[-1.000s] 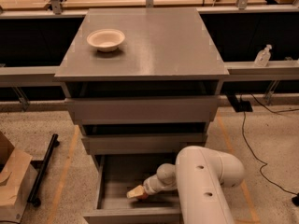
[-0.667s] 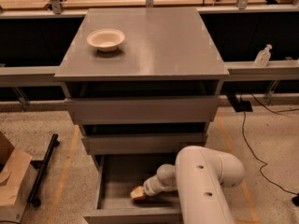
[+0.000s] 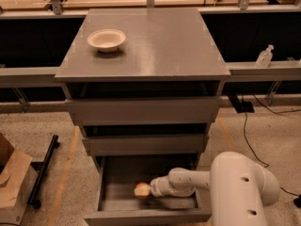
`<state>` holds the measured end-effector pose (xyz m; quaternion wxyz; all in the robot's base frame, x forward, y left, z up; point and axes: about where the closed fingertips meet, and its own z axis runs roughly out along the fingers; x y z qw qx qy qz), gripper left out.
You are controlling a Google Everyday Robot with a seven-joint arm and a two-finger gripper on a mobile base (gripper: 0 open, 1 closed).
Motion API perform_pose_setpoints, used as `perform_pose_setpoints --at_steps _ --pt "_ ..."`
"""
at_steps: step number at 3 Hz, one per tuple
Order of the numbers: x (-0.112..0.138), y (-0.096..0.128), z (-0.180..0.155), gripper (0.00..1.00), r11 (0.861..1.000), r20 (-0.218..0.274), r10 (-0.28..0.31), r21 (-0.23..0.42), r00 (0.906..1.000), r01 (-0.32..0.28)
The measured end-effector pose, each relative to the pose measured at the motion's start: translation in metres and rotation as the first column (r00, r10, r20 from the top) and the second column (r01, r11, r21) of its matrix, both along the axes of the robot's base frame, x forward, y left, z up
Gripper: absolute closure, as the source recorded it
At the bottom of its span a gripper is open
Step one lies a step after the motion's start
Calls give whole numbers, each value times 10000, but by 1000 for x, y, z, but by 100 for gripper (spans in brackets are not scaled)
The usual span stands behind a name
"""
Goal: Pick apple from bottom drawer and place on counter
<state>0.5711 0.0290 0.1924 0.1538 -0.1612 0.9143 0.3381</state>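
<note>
Above the speckled floor, the bottom drawer is pulled open. Inside it the apple is touched by the gripper. The apple is seen more plainly than a second ago, barely shifted, so whether the grasp is made cannot be judged. The jaws' state cannot be told. Farther back, the desk is not yet reached.

apple in open bottom drawer, touched by claw

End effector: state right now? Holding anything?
The end effector is inside the bottom drawer, right at the apple; whether it is open, closed or holding cannot be told.
</note>
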Motion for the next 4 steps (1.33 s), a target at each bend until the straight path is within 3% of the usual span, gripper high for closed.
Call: perform_pose_setpoints --at_steps 1,2,3,4 --pt "23 -25 50 100 9988 450 -68 482 9990 47" --pt "35 -49 102 100 9942 428 459 952 9980 -498" --pt "29 -68 154 100 9830 147 1378 1205 9903 -1386" --pt "2 -76 190 100 9619 -766 2422 1497 9672 -2290"
